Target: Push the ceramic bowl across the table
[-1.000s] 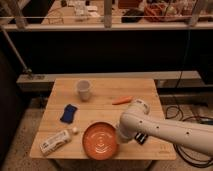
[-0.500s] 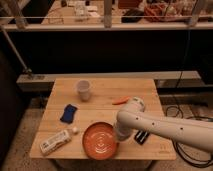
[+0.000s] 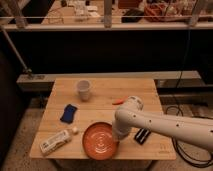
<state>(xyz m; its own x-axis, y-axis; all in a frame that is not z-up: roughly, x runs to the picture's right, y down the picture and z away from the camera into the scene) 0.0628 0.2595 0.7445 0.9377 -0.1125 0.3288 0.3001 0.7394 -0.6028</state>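
Observation:
The ceramic bowl (image 3: 100, 140) is a wide, shallow orange-red dish with concentric rings, sitting near the front edge of the light wooden table (image 3: 105, 100). My white arm reaches in from the right and bends down at the bowl's right rim. The gripper (image 3: 119, 136) is at the arm's lower end, right against that rim; the arm covers most of it.
A translucent white cup (image 3: 83, 90) stands at the back left. A blue object (image 3: 69, 113) lies left of centre, a white bottle (image 3: 56, 141) at the front left, an orange object (image 3: 118, 102) behind the arm, a black item (image 3: 142, 135) at the front right.
The arm has swung slightly left and down toward the bowl's right rim. The bowl seems to stay in about the same place.

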